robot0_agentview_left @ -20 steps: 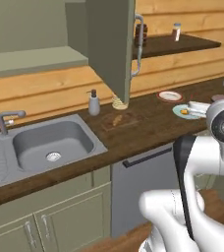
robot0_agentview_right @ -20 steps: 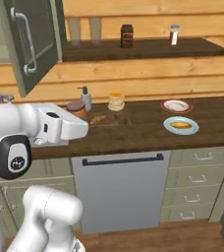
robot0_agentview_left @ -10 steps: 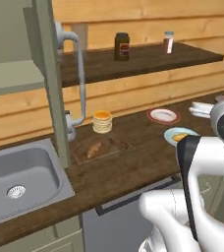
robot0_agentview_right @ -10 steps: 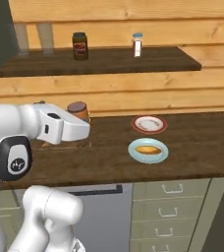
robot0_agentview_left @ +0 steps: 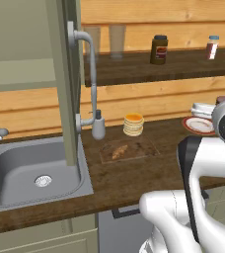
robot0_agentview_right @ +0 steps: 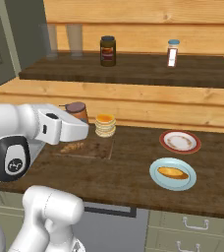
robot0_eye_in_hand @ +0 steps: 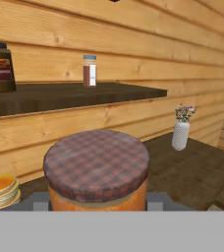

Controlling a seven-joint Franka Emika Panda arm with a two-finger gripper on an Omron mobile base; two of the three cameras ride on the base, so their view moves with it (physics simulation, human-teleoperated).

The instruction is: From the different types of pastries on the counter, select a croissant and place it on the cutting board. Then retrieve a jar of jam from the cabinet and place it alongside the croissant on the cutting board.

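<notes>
The fingers grip the jam jar (robot0_eye_in_hand: 96, 170) upright, so it can be set down standing. It hangs in the air away from the board, not yet beside the croissant (robot0_agentview_right: 71, 146) lying there.

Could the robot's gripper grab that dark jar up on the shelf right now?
Probably not: the gripper already seems to hold a jam jar, so it isn't free for the dark jar on the shelf above.
</notes>
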